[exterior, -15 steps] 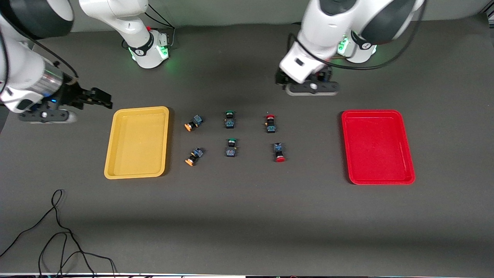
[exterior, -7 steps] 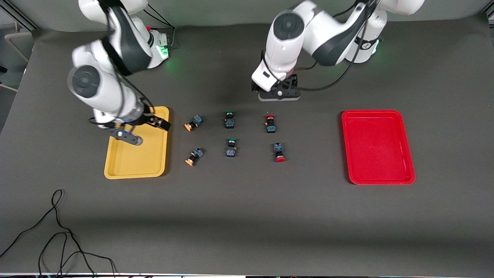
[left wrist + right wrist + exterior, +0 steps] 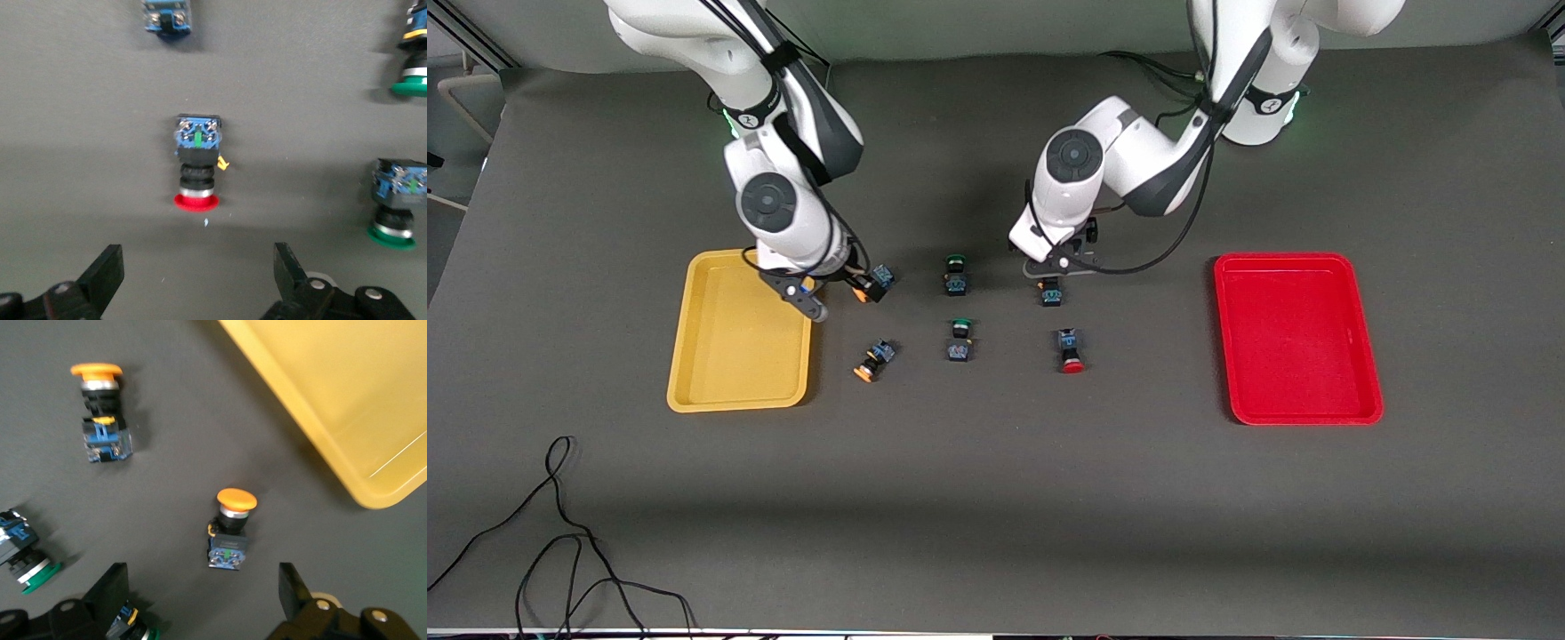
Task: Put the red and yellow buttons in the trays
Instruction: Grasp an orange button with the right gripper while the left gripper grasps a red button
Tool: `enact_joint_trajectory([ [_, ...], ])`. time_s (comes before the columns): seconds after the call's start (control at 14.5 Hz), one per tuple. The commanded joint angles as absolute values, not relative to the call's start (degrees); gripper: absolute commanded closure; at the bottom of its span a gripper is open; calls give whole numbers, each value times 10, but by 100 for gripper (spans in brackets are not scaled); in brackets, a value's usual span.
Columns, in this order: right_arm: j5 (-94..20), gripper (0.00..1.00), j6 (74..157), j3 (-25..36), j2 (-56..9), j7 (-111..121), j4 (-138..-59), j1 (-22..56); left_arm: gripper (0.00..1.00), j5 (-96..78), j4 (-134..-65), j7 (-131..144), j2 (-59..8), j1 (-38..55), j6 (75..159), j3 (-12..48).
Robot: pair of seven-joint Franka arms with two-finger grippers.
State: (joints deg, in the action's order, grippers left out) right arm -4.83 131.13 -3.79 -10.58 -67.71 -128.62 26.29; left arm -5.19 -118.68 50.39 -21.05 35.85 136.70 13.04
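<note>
The two yellow buttons [image 3: 869, 286] [image 3: 873, 360] lie beside the yellow tray [image 3: 729, 356]. My right gripper [image 3: 852, 283] is open, low over the one farther from the front camera [image 3: 232, 528], just short of its blue body; the other [image 3: 100, 413] lies apart. The two red buttons [image 3: 1050, 293] [image 3: 1070, 350] lie toward the red tray [image 3: 1298, 338], which holds nothing. My left gripper [image 3: 1060, 265] is open over the farther red button [image 3: 197, 167], its red cap toward the fingertips [image 3: 107, 270]. Both trays hold no buttons.
Two green-capped buttons [image 3: 956, 274] [image 3: 959, 340] lie in a column between the yellow and red ones, close to both grippers. A black cable [image 3: 560, 533] lies near the front edge, toward the right arm's end.
Both arms swung in and came down: the right gripper crossed the yellow tray to the farther yellow button, and the left gripper moved down over the farther red button. No button has moved.
</note>
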Motion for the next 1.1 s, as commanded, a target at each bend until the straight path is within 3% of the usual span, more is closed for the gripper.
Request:
enact_joint_trajectory([
  [0.0, -56, 0, 1394, -32, -127, -696, -1323, 273, 0, -29, -1180, 526, -248, 374, 1402, 122],
  [0.21, -56, 0, 1467, -31, -138, -696, -1365, 283, 0, -6, -1179, 526, -273, 374, 1427, 120],
  [0.48, -56, 0, 1495, -32, -166, -697, -1371, 285, 1, 27, -1175, 526, -301, 372, 1452, 117],
  [0.55, -56, 0, 1495, -32, -170, -697, -1372, 286, 13, 27, -1175, 526, -303, 372, 1451, 116],
  [0.62, -56, 0, 1496, -32, -176, -697, -1373, 290, 39, 27, -1175, 526, -303, 370, 1451, 116],
  [0.76, -56, 1, 1499, -32, -183, -697, -1373, 297, 79, 27, -1175, 527, -303, 369, 1451, 116],
  [0.83, -56, 7, 1499, -32, -184, -697, -1374, 297, 90, 27, -1174, 527, -303, 368, 1451, 115],
  [1.03, -56, 36, 1499, -32, -184, -697, -1374, 297, 95, 25, -1167, 528, -301, 366, 1441, 116],
])
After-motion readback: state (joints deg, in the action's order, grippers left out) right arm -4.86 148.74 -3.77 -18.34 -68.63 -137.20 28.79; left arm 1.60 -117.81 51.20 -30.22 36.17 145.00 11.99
